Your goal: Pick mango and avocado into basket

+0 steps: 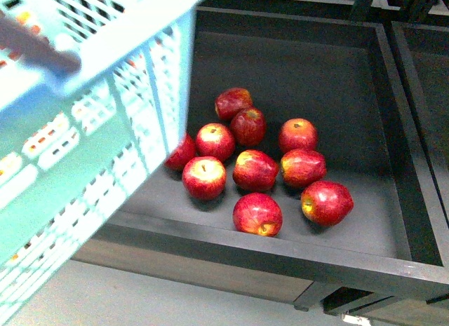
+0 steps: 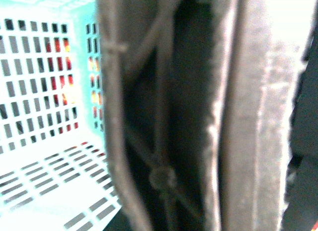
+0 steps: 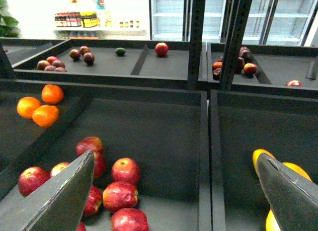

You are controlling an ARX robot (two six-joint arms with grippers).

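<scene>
1. High on the robot's left hung the basket (image 1: 140, 94), tilted and clear of the bins, with its brown handle (image 1: 35, 49) uppermost. I judged it was carried that way so it could be brought to the fruit.
2. The left wrist view looked into the basket (image 2: 44, 82), and the slotted floor that showed held no fruit, so neither piece was in yet. A blurred brownish bar, likely the handle (image 2: 114, 141), filled the rest of that view. The left fingers did not show, so I could not tell whether they were clamped on it.
3. Only the right wrist view gave the mango (image 3: 261, 159), as I took it to be. It was glossy orange-yellow fruit in the neighbouring bin (image 3: 258, 116), partly hidden behind one finger.
4. That same view alone held a small dark green fruit (image 3: 120, 51) in a far bin, well apart. It was possibly the avocado, but too small to be sure.
5. The right fingers (image 3: 64, 196) stood spread wide with nothing between them, which I read as ready for an approach.
6. The front view offered the basket and the red apples (image 1: 256, 170) in their dark bin (image 1: 280, 66), and neither arm. The oranges (image 3: 44, 104) appeared clearly only from the right wrist.
</scene>
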